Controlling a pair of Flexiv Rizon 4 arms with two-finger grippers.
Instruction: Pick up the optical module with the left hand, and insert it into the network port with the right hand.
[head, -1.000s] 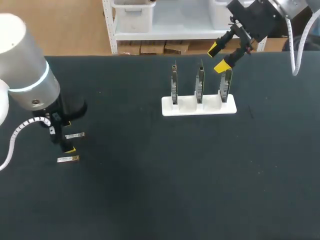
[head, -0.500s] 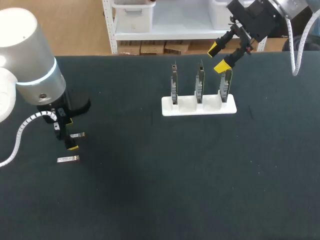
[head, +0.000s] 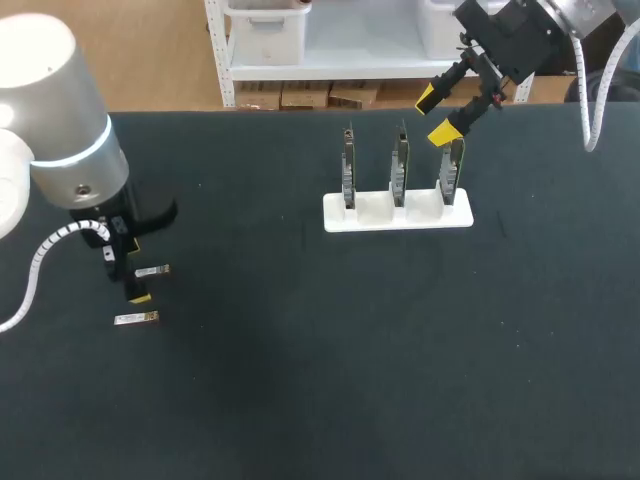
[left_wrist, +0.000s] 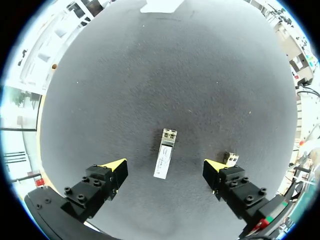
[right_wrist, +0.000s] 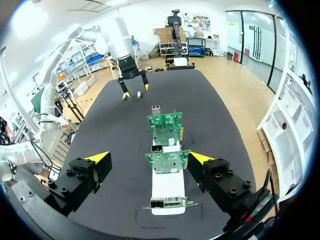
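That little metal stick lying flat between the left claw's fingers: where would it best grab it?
Probably mid-body, across its two long narrow sides, coming straight down from above. The optical module lies flat on the table, so only those sides are free to pinch. The open left gripper straddles it, with its length running crosswise to the fingers. A second module sits close beside one finger.

You see the table (left_wrist: 150, 75) covered in a matt black, finely grained, cloth-like sheet. The optical module (left_wrist: 164, 160) has a bare metal casing with a dull sheen and a white, paper-like label. The holder (head: 397, 214) looks like smooth white plastic. The left arm (head: 50, 110) has a glossy silver shell.
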